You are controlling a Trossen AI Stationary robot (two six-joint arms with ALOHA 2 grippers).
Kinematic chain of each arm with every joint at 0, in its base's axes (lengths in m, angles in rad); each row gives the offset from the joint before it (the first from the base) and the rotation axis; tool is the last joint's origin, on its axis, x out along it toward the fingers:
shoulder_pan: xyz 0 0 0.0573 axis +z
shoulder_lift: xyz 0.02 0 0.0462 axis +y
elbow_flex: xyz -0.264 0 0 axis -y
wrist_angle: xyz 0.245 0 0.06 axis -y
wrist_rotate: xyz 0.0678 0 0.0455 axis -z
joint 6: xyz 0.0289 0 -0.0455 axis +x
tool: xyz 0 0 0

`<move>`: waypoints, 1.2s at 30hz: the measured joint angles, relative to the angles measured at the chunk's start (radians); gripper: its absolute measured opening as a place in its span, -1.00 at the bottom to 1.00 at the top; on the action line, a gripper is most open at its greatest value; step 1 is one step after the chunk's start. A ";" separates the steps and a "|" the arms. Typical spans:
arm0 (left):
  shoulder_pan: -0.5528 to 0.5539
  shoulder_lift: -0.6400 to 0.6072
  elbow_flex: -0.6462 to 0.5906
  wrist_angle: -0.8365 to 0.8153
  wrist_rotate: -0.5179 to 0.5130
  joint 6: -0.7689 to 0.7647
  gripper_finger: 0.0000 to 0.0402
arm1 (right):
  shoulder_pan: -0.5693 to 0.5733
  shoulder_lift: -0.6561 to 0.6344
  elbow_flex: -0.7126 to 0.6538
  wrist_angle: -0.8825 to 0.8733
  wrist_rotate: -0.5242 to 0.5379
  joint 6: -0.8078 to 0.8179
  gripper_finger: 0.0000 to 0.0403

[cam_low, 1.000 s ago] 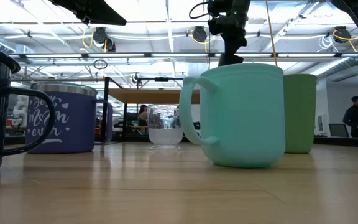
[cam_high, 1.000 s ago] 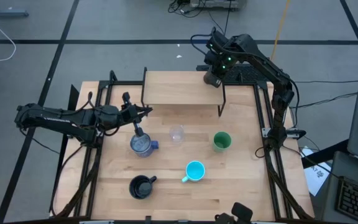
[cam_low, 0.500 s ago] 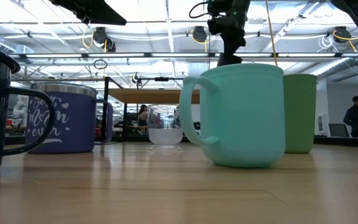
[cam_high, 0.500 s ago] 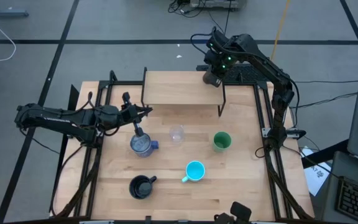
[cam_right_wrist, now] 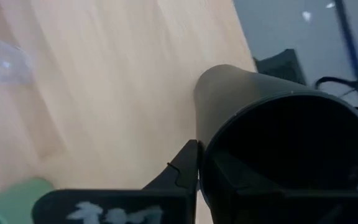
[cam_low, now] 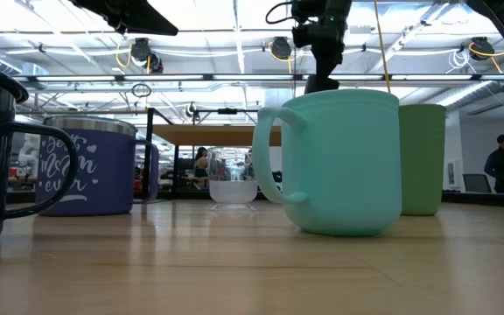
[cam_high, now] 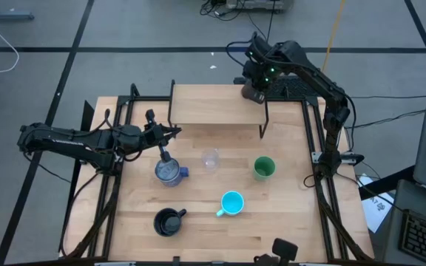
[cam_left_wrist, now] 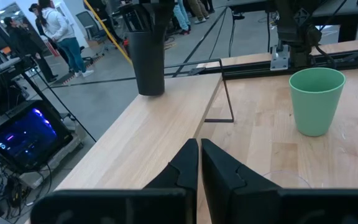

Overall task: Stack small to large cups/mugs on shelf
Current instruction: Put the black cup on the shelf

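Note:
The light-wood shelf (cam_high: 217, 106) stands at the table's far side. The tall black tumbler (cam_high: 254, 92) stands upright on the shelf's far right corner, with my right gripper (cam_high: 254, 83) shut on it from above. My left gripper (cam_high: 174, 132) hovers shut, holding nothing, by the shelf's near left corner. On the tabletop rest the blue-purple mug (cam_high: 168, 171), the clear glass (cam_high: 211, 159), the green cup (cam_high: 263, 168), the cyan mug (cam_high: 231, 202) and the dark handled mug (cam_high: 168, 221). My right gripper holds the tumbler by its rim (cam_right_wrist: 202, 144), with one finger (cam_right_wrist: 185, 167) outside the wall and the other inside the mouth. The fingers come steeply from above. In the left wrist view the tumbler (cam_left_wrist: 148, 59) stands upright with its base on the shelf.
The shelf's top is bare wood apart from the tumbler; its thin black legs (cam_high: 263, 125) stand on the table. Black frame rails (cam_high: 117, 133) run along both table sides. People (cam_left_wrist: 58, 31) move in the room beyond the table.
My right gripper has rolled a little about its own pointing line while staying over the shelf's far right corner, still shut on the tumbler's rim. The tumbler and the other cups have kept their places.

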 joint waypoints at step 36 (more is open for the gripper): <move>0.000 0.000 0.000 0.018 0.000 0.014 -0.89 | 0.057 0.000 0.000 0.002 0.167 -0.206 -0.49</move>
